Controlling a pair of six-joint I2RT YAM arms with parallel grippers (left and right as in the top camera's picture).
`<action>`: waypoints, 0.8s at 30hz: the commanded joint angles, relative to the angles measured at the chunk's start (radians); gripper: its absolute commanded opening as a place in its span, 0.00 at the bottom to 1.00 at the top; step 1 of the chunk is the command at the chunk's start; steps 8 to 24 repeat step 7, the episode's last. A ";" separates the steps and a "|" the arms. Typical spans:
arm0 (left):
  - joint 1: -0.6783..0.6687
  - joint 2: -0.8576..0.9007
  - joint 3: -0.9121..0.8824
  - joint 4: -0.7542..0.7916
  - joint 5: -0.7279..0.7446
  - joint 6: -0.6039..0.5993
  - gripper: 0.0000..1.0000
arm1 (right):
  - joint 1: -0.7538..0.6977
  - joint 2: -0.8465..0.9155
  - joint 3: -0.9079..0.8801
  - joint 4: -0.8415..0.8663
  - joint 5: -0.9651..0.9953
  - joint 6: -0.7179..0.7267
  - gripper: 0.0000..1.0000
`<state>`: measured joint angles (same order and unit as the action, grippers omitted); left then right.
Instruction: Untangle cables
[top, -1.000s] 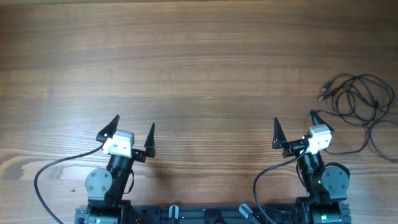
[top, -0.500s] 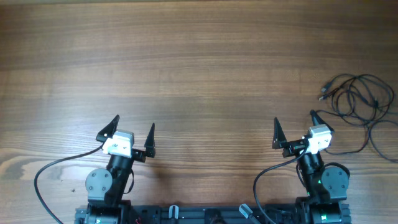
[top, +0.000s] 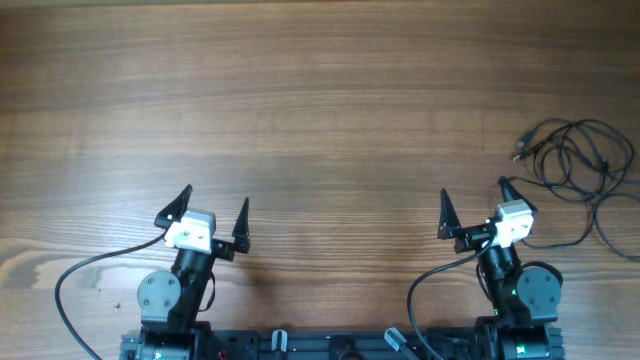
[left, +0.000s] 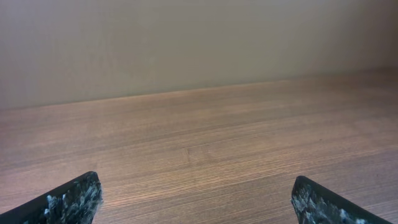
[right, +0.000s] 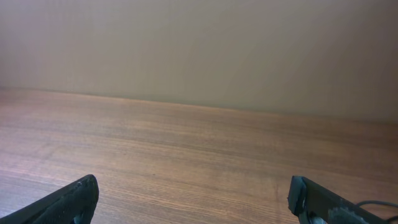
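The big wooden table (top: 320, 100) is under me. My left arm (top: 175, 290) and my right arm (top: 522, 285) sit at its near edge, so that makes two. My left hand (top: 215, 197) is spread wide and holds nothing. My right hand (top: 473, 189) is spread wide too and holds nothing. The cables (top: 568, 150) lie in one loose black bunch by the table's right edge, near my right hand but not touching it. I cannot count the cords.

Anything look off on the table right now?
Only the thin black cables: a loose tangle at the right edge of the wooden table, one loop running out of the overhead view. The left gripper and right gripper stand open, clear of it. Nothing spilled or damaged.
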<state>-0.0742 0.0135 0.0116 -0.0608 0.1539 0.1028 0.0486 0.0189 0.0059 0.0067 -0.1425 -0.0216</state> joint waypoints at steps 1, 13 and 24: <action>-0.005 -0.009 -0.006 -0.004 -0.010 -0.010 1.00 | -0.005 -0.014 -0.001 0.004 -0.016 0.002 1.00; -0.005 -0.009 -0.006 -0.004 -0.010 -0.010 1.00 | -0.005 -0.014 -0.001 0.004 -0.016 0.002 1.00; -0.005 -0.009 -0.006 -0.004 -0.010 -0.010 1.00 | -0.005 -0.014 -0.001 0.004 -0.016 0.002 1.00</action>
